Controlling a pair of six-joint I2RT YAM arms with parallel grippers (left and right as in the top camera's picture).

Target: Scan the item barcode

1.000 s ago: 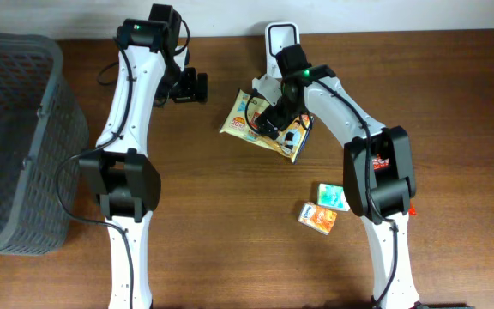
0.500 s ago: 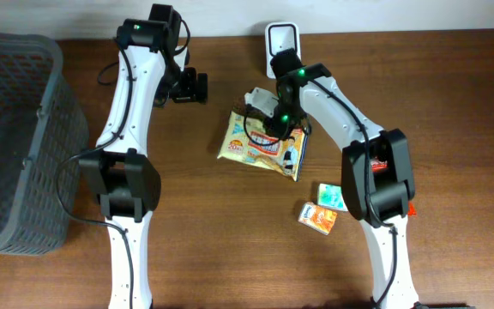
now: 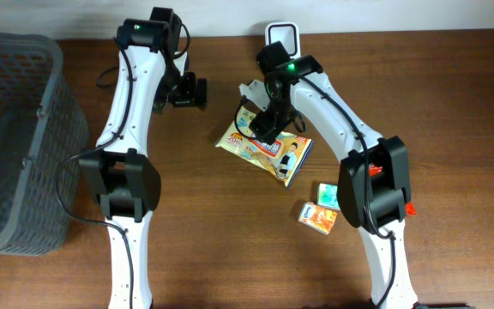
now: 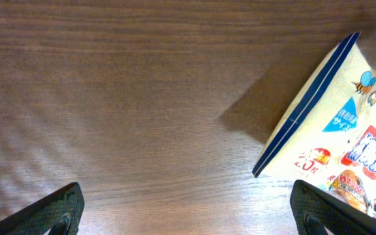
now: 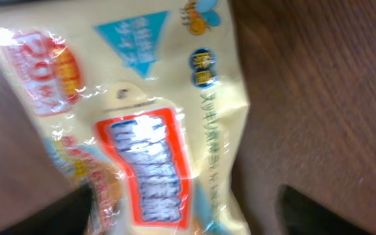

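The item, a yellow snack bag (image 3: 268,148) with red and blue print, lies flat on the wooden table in the overhead view. My right gripper (image 3: 261,127) hovers over the bag's upper left part. In the right wrist view the bag (image 5: 142,117) fills the left and middle of the frame, and my right gripper (image 5: 188,212) is open, one dark finger (image 5: 67,209) on each side of it. A white scanner (image 3: 281,38) stands at the table's back edge, behind the right arm. My left gripper (image 3: 197,91) is open and empty left of the bag; the left wrist view shows the bag's sealed edge (image 4: 335,124) at the right.
A dark mesh basket (image 3: 15,146) stands at the far left. Two small boxes, one teal (image 3: 331,196) and one orange (image 3: 317,217), lie toward the front right beside the right arm's base.
The bag has come down from a tilted, lifted pose to lie flat and has turned a little. The right gripper has risen a little.
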